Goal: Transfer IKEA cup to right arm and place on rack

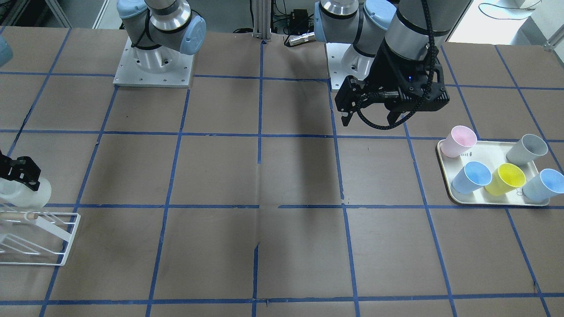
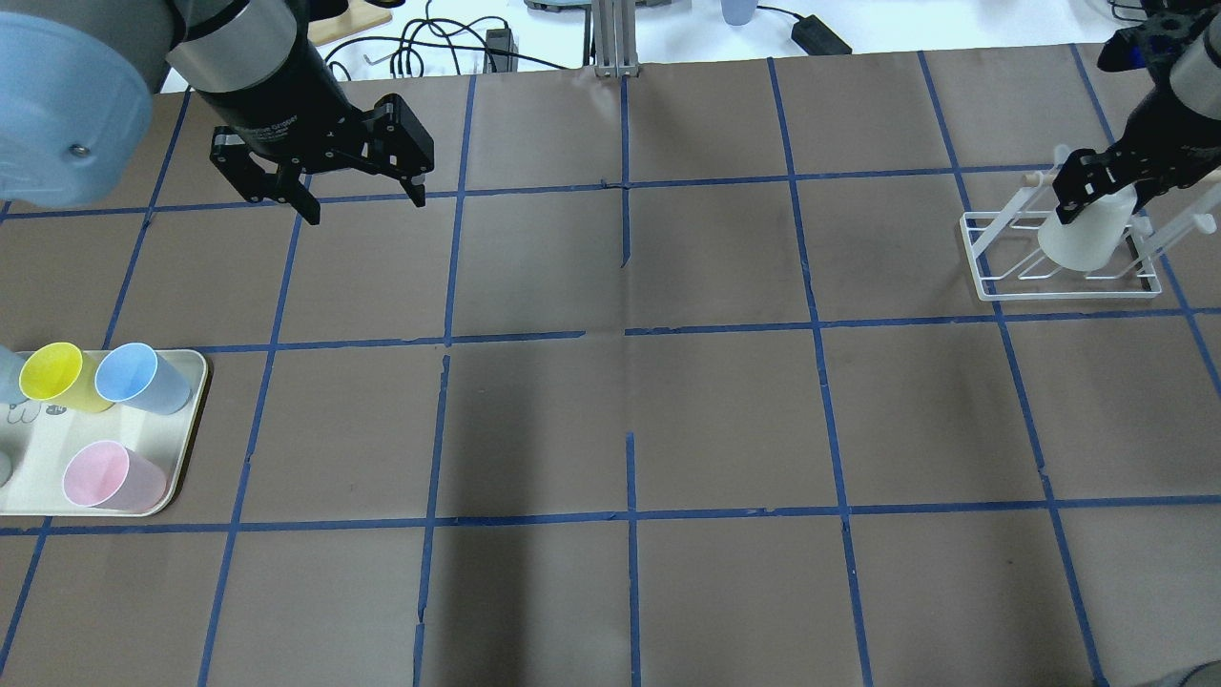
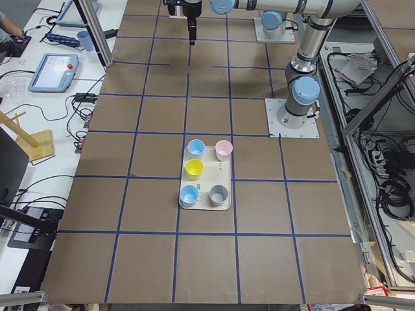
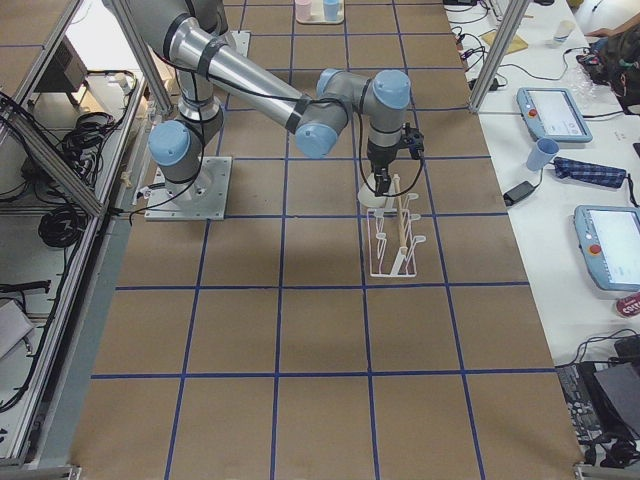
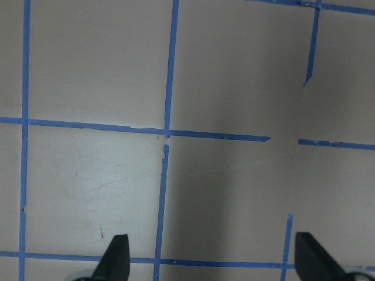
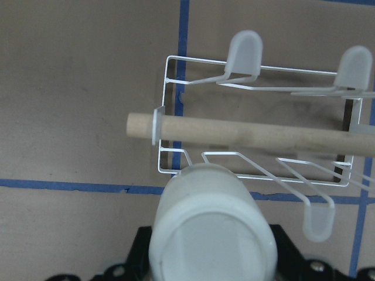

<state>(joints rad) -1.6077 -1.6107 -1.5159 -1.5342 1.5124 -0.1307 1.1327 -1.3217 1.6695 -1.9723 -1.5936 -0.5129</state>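
My right gripper is shut on the near-white IKEA cup and holds it tilted, wide end down, over the white wire rack. In the front view the right gripper, the cup and the rack sit at the left edge. The right wrist view shows the cup just short of the rack's wooden rod. I cannot tell whether the cup touches a prong. My left gripper is open and empty, high over the table; it also shows in the front view.
A beige tray at the table's left end holds a pink cup, a grey cup, a yellow cup and two blue cups. The tray lies near the overhead view's left edge. Brown table with blue tape grid.
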